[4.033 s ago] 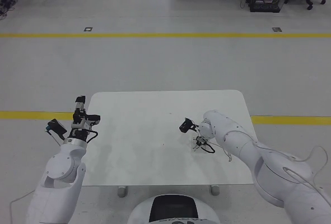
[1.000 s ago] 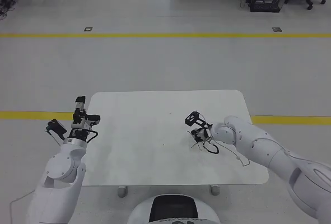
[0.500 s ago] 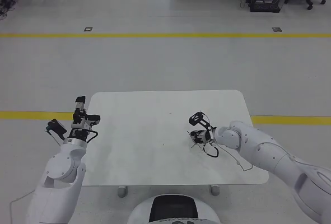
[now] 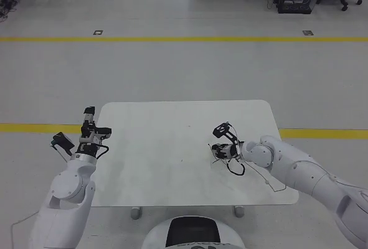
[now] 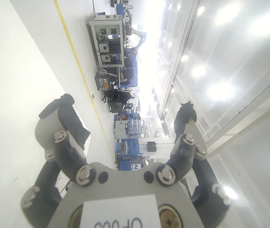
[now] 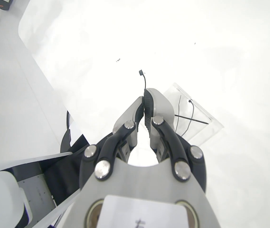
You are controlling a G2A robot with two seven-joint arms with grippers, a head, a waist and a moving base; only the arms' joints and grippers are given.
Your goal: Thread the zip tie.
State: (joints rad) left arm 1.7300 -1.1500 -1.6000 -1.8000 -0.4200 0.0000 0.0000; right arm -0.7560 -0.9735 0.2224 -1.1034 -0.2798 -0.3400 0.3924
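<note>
From where I stand, the right gripper (image 6: 144,96) is over the right part of the white table (image 4: 159,155), its two pads pressed together on a thin black zip tie (image 6: 144,80). A short stretch of the strap, ending in the small square head (image 6: 140,72), sticks out past the fingertips above the table top. The rest of the strap is hidden behind the fingers, so I cannot tell where the tail hangs. A clear tray (image 6: 203,129) with a few spare ties (image 6: 190,110) sits on that same right part of the table. The left gripper (image 4: 87,127) stands off the table's left edge, pointing level, away from me, its fingers wide apart and holding nothing. To my mind the tie has been picked up and the threading itself is not yet begun. To do it well, I'd want the head held steady over the middle of the table with its slot facing the free arm. That arm should take the tail close to its tip so it doesn't flop. The grip near the head looks slight, so any sideways tug could twist the strap or pull it loose. Feed it slowly and in line with the slot.
</note>
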